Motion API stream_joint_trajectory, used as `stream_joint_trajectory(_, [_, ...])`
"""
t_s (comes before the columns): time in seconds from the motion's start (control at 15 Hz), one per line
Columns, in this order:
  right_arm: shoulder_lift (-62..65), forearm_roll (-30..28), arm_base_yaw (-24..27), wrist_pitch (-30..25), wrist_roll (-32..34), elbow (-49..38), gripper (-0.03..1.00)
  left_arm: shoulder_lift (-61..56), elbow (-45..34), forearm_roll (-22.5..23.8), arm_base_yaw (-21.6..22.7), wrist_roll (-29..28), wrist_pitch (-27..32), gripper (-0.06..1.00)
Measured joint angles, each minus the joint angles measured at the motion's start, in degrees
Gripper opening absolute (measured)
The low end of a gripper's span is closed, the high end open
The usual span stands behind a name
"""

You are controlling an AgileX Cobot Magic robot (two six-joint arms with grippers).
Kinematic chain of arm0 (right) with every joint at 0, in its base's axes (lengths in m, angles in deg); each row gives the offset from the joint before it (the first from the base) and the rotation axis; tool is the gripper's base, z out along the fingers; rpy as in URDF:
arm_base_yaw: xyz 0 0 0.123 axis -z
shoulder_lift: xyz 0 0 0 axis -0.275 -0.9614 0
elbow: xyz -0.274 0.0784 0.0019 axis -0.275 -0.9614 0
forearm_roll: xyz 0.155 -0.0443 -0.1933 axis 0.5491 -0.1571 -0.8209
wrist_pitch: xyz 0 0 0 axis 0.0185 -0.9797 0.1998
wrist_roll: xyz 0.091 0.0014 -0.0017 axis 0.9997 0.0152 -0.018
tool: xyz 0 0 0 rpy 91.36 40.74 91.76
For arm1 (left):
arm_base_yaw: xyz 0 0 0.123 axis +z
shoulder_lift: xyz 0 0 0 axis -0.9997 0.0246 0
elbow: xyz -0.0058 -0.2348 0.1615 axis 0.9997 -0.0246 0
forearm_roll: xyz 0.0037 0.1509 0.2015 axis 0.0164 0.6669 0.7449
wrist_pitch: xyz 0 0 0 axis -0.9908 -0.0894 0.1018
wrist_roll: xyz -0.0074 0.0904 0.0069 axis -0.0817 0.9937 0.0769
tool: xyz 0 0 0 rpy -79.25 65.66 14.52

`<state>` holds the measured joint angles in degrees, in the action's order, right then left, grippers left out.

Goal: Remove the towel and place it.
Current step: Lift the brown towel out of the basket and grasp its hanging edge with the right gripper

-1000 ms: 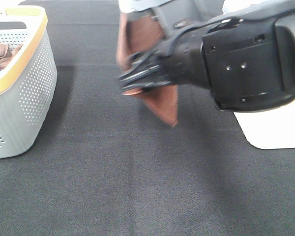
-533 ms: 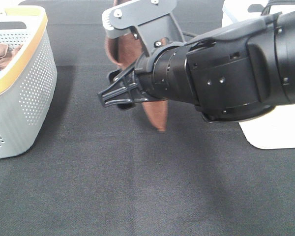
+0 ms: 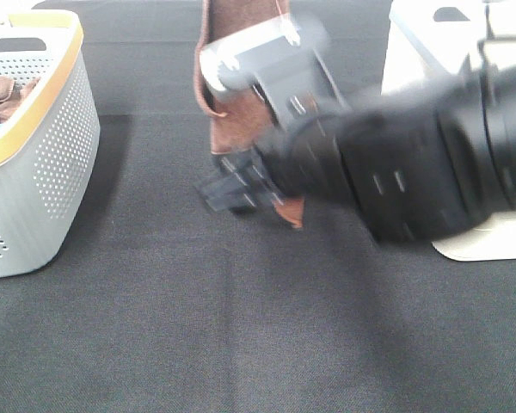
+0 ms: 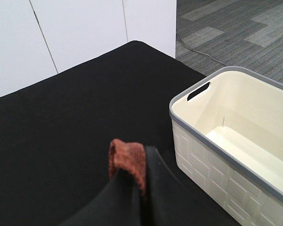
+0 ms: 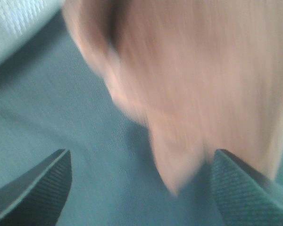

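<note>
Black woven fabric covers the table [image 3: 241, 327], which runs past the picture's edges in the high view. The bulky black right arm [image 3: 430, 172] reaches in from the right. It is smeared by motion blur, cut off at the right edge, and hides the table behind it.

A perforated grey basket [image 3: 43, 172] with a yellow rim stands at the left, only partly in view. A rectangular cream basket [image 4: 236, 155] with a grey rim and a slot handle stands at the right. From above, the arm covers most of it.

The reddish-brown microfibre towel [image 3: 232, 129] hangs in the air over the middle of the table, between the two baskets. Its top runs off the upper edge and its lowest corner ends above the cloth surface. A blurred grey bracket [image 3: 258, 60] on the arm covers part of it.

The left tool [image 4: 140, 174] is out of the high view. Its own camera shows its dark fingers pressed together, pinching a fold of the towel at their tips.

The right tool [image 3: 232, 189] sits in front of the towel's lower part, too blurred there to read. Its wrist view shows two ribbed pads [image 5: 37, 183] standing wide apart with nothing clamped, the towel's hanging point between them. Whether the cloth brushes a pad cannot be told.

A bunched brown cloth [image 3: 4, 95] lies in the grey basket, mostly hidden by the rim.
</note>
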<state>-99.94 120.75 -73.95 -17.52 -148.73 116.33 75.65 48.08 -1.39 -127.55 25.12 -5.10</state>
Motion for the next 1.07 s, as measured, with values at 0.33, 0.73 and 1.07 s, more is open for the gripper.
stream_joint_trajectory(0.33, [5.73, 0.06, 0.00, 0.63, 3.90, -2.92, 0.76, 0.00, 0.00, -0.23, 0.00, 0.00, 0.00, 0.00])
stream_joint_trajectory(0.73, [6.07, -0.11, 0.00, -14.04, 6.25, -2.92, 0.76, 0.00, 0.00, -0.40, 0.00, -0.06, 0.00, 0.00])
stream_joint_trajectory(1.07, [6.07, -0.11, 0.00, -19.88, 6.30, -2.92, 0.81, 0.00, 0.00, -0.57, 0.00, -1.15, 0.00, 0.00])
